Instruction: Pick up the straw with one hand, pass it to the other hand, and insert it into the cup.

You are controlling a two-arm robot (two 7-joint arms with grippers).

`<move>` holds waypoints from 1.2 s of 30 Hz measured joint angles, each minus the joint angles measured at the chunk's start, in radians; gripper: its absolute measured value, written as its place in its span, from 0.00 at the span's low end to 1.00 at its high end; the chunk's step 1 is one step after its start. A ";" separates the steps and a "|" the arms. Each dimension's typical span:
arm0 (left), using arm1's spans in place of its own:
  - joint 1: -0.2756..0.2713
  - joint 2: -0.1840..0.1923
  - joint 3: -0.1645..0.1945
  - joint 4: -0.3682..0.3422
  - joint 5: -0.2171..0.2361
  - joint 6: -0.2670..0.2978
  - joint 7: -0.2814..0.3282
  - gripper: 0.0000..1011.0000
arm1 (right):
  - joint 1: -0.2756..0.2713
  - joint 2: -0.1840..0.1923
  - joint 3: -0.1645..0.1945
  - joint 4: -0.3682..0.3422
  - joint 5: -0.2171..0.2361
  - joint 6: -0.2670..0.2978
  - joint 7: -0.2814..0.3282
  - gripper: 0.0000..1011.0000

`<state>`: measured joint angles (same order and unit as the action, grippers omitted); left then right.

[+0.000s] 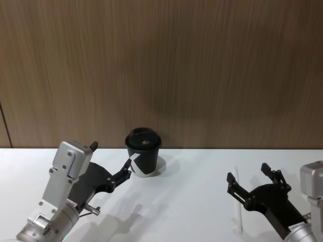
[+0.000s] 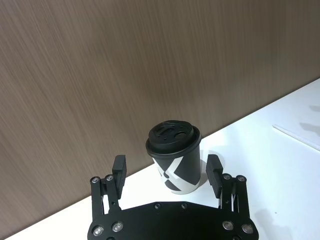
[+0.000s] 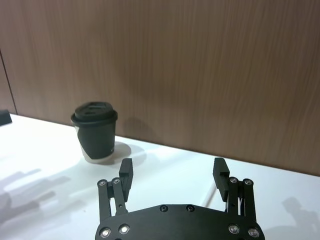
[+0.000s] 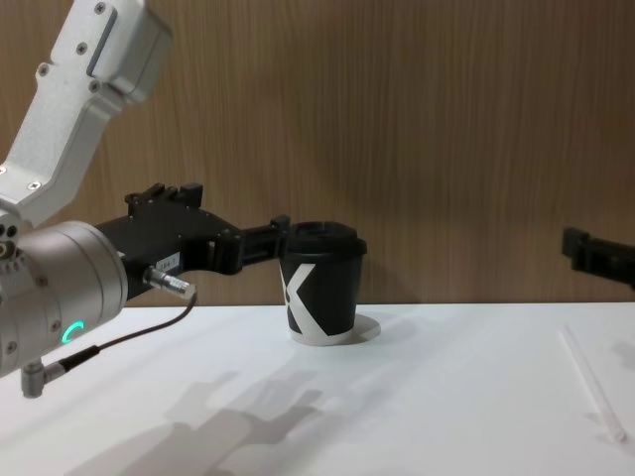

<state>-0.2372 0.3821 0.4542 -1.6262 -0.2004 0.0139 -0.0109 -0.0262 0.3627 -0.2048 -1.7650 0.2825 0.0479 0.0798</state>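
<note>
Head view: just left of centre, the cup (image 1: 144, 157) stands upright at the back of the white table (image 1: 186, 206), its lid (image 1: 144, 137) on, hard by the wood-panel wall (image 1: 202, 70). Everything gets placed off that cup.
Straw: the straw (image 1: 238, 209) lies flat on the table, well off to the cup's right and nearer the robot, with nothing touching it.
Right gripper: the right gripper (image 1: 248, 174) hangs over the straw, well apart from the cup. Its jaws are spread wide with nothing in them.
Why there: to my eye it is lined up so a straight drop puts a finger on each side. A thin thing flat on a table wants a low, square pinch.
Left gripper: the left gripper (image 1: 111, 155) sits just left of the cup, level with its upper half and pointing at it. Its jaws are equally wide and hold nothing.
Contact: its nearer fingertip (image 1: 127, 165) is right beside the cup's wall, and I cannot tell whether it touches.
Why there: I'd guess it is the receiving side, so it takes the straw and has only a short trip to the lid.
Lid: left wrist view shows small openings on the domed top, a narrow target for a straw end.
Stage: the pick has not yet begun, and the hand-over and insertion are all to come.
</note>
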 joint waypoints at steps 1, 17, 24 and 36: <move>0.000 0.000 0.000 0.000 0.000 0.000 0.000 0.99 | -0.002 0.003 0.002 0.000 0.000 0.002 0.002 0.99; 0.000 0.000 0.000 0.000 0.000 0.000 0.000 0.99 | -0.038 0.084 0.047 -0.009 0.001 0.048 0.070 0.99; 0.000 0.000 0.000 0.000 0.000 0.000 0.000 0.99 | -0.041 0.107 0.052 -0.009 0.010 0.079 0.112 0.99; 0.000 0.000 0.000 0.000 0.000 0.000 0.000 0.99 | -0.030 0.118 0.054 0.003 0.041 0.154 0.161 0.99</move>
<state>-0.2372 0.3821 0.4543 -1.6262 -0.2004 0.0139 -0.0109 -0.0565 0.4811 -0.1510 -1.7623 0.3234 0.2016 0.2413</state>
